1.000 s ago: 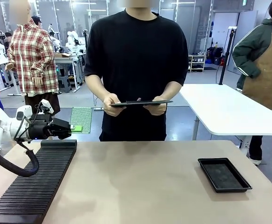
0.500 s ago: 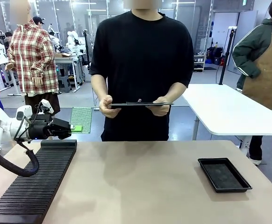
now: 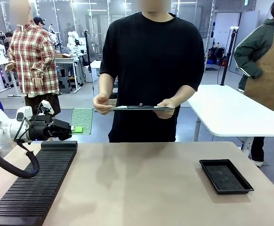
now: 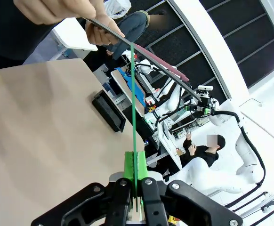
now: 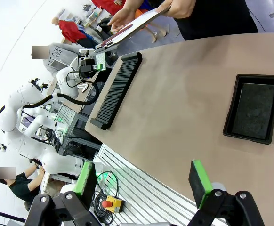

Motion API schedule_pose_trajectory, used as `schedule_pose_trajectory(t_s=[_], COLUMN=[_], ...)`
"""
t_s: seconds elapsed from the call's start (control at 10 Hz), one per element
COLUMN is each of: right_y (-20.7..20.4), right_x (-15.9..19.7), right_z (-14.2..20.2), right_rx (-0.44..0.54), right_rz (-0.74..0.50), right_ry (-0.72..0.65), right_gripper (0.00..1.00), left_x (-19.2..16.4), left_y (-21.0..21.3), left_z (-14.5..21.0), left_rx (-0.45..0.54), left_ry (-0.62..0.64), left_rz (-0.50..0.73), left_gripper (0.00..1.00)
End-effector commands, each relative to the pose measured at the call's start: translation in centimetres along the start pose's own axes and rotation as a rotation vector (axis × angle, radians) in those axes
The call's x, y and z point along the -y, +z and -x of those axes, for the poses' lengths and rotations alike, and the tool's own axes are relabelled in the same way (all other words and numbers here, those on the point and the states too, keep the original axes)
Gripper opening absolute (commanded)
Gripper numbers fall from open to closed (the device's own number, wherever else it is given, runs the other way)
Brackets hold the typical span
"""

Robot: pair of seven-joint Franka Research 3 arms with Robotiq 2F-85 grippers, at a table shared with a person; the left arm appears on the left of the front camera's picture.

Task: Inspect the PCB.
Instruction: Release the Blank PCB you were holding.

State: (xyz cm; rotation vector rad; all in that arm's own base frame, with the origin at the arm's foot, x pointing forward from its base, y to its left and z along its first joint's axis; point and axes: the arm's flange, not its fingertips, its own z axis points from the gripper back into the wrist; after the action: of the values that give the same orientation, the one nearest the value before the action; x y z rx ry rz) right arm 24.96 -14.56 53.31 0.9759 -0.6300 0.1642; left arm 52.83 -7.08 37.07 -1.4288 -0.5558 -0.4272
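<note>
The PCB is a thin green speckled board, held upright on its edge beyond the table's far left corner. My left gripper is shut on its lower near corner. In the left wrist view the PCB shows edge-on as a thin green line rising from my left gripper. My right gripper hangs open off the table's near side, with nothing between its green pads. Across the table a person holds a dark clipboard level in both hands, to the right of the board.
A long black slotted rack lies along the table's left side, just below my left gripper. A shallow black tray sits at the right. The tan tabletop lies between them. A white table stands behind, with other people farther off.
The person has stepped to the right with the clipboard and tipped it flatter. My left gripper and the PCB have stayed where they were.
</note>
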Motion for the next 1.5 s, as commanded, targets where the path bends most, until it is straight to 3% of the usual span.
schedule_pose_trajectory(t_s=[0.0,1.4], right_y=[0.02,0.02], right_x=[0.11,0.11], right_z=[-0.04,-0.04], right_rx=[0.006,0.006], right_rz=[-0.011,-0.011], right_ry=[0.019,0.019], right_gripper=[1.0,1.0], left_x=[0.06,0.06], left_y=[-0.16,-0.16], left_z=[-0.32,-0.32], left_rx=[0.001,0.001], left_ry=[-0.006,-0.006], left_rz=[-0.002,-0.002], left_gripper=[0.03,0.03])
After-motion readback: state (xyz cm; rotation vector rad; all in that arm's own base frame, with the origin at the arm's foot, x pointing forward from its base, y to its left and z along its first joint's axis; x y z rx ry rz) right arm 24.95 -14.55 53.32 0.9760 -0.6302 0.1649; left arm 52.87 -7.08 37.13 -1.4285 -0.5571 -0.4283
